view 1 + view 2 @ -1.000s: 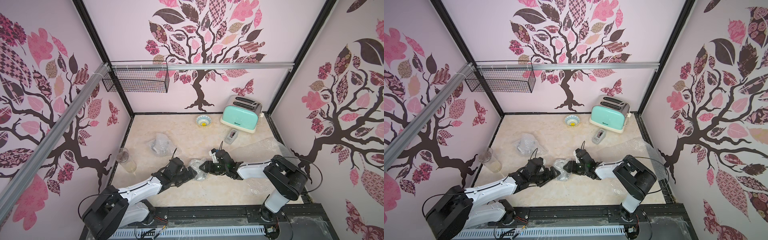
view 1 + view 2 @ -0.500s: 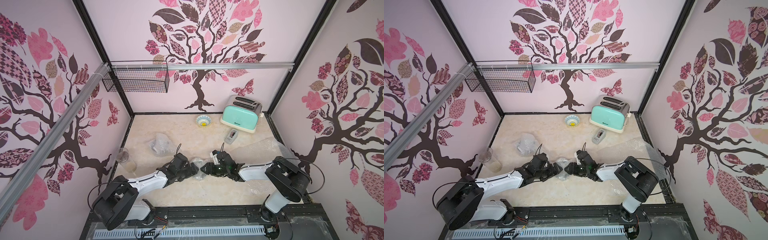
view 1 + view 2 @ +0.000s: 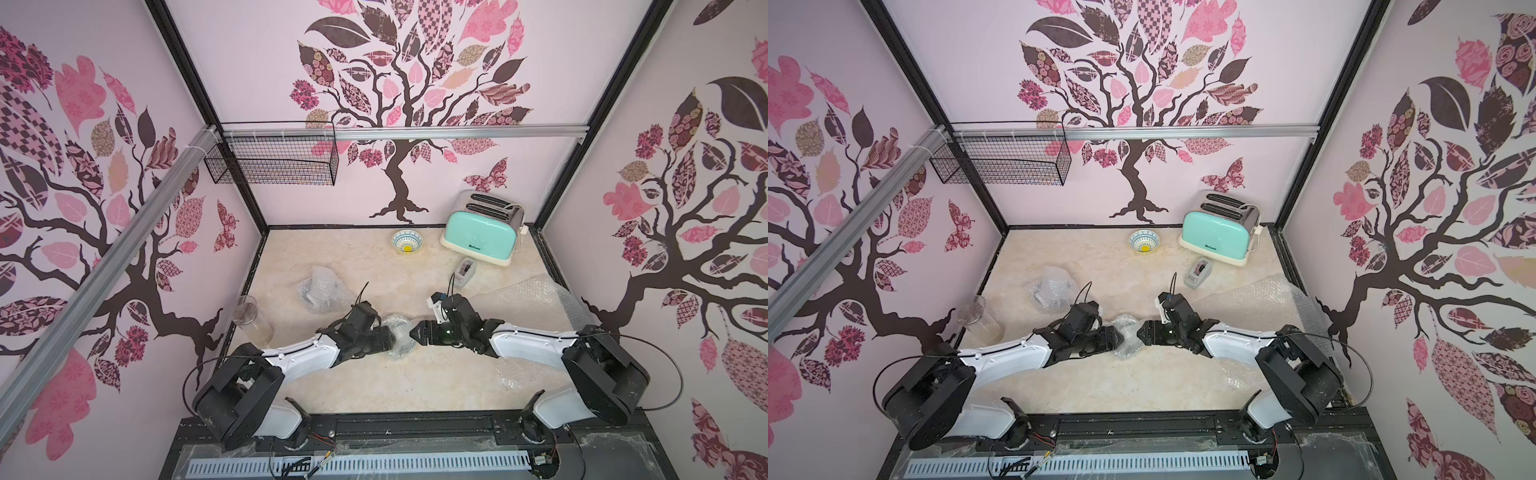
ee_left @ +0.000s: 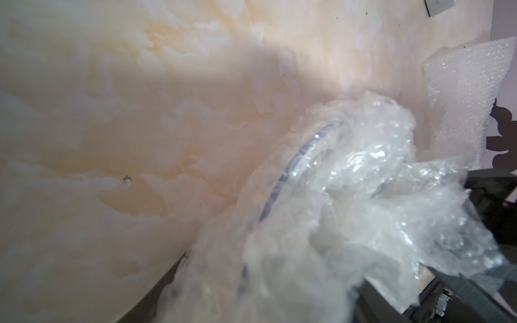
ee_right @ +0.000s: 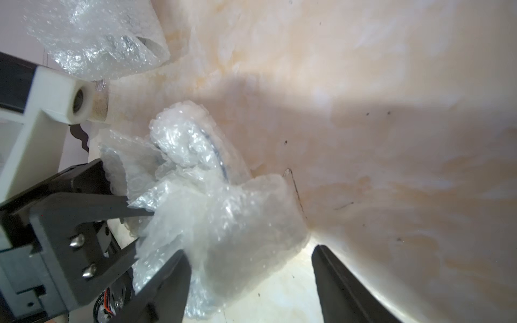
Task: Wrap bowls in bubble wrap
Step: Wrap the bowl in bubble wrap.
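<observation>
Gently, on the cream marble-patterned surface (image 3: 386,390), steady the crumpled clear bubble-wrap bundle (image 3: 397,341) lying mid-surface between both arms, with the round blue-rimmed ceramic bowl (image 5: 216,152) inside, visible only as a dark rim through plastic. Close the right pincer (image 5: 247,251), now spread wide beside a loose flap, on that flap alone and fold it over the rim. Use the left pincer (image 5: 141,232), buried in wrap opposite, grip impossible to tell, as a brace.

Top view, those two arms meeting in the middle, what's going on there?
Both arms are working on a bowl bundled in bubble wrap at mid-table. The left tool pokes into the wrap from one side; the right tool, jaws open, faces it from the other. Another bundle lies farther back, and one bare bowl waits by the toaster.
</observation>
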